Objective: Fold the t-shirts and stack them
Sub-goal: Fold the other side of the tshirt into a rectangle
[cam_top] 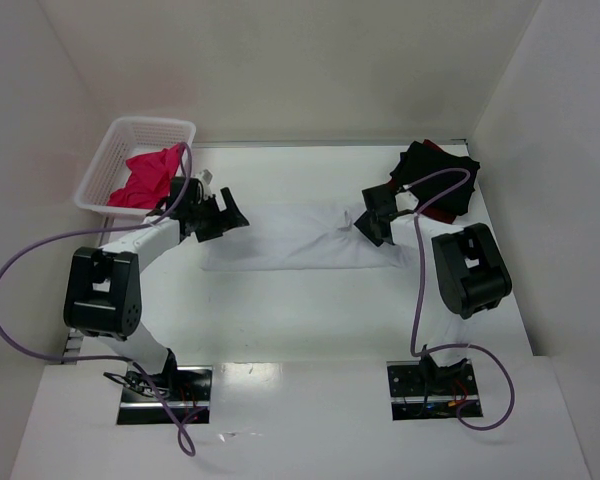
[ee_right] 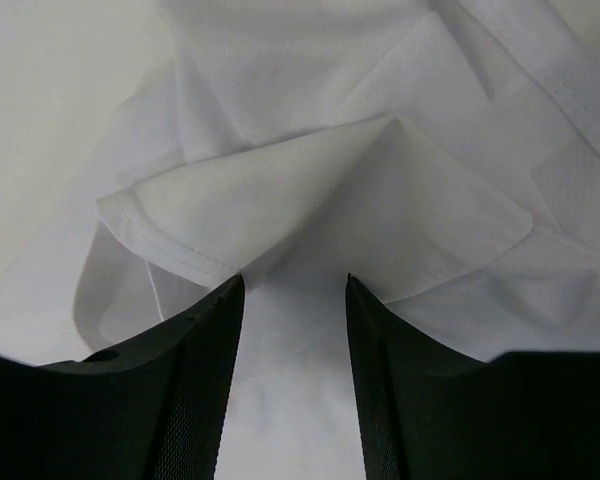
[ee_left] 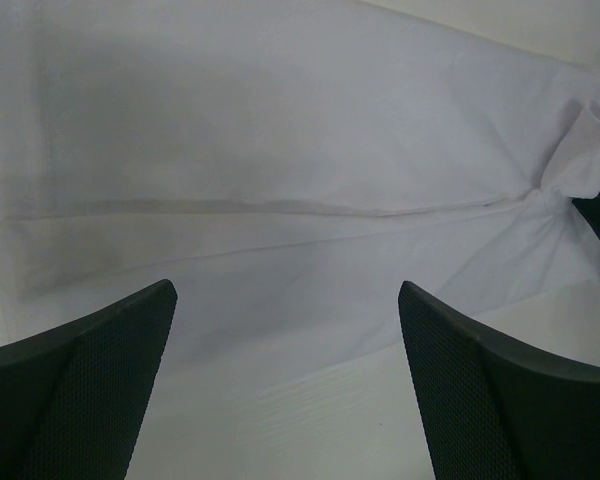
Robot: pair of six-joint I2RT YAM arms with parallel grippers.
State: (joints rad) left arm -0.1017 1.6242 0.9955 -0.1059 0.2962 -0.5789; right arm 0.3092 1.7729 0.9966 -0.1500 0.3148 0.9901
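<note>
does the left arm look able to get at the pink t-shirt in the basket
Probably yes. The left gripper is open and beside the mesh basket, whose top is uncovered, with the pink t-shirt lying exposed. It faces away, though, and a purple cable loops by the rim.

Bright, even light from above floods the overhead view. The white counter [cam_top: 280, 320] and walls are nearly washed out, and the white t-shirt [cam_top: 300, 240] barely stands out from them. Soft shadows lie beneath the arms. In the left wrist view a grey shadow dulls the cloth's far left, and the left tool's fingers [ee_left: 80, 390] look sharp. The right tool's fingers [ee_right: 180, 400] are dark and their mesh is faint, while the folds are sharp.
</note>
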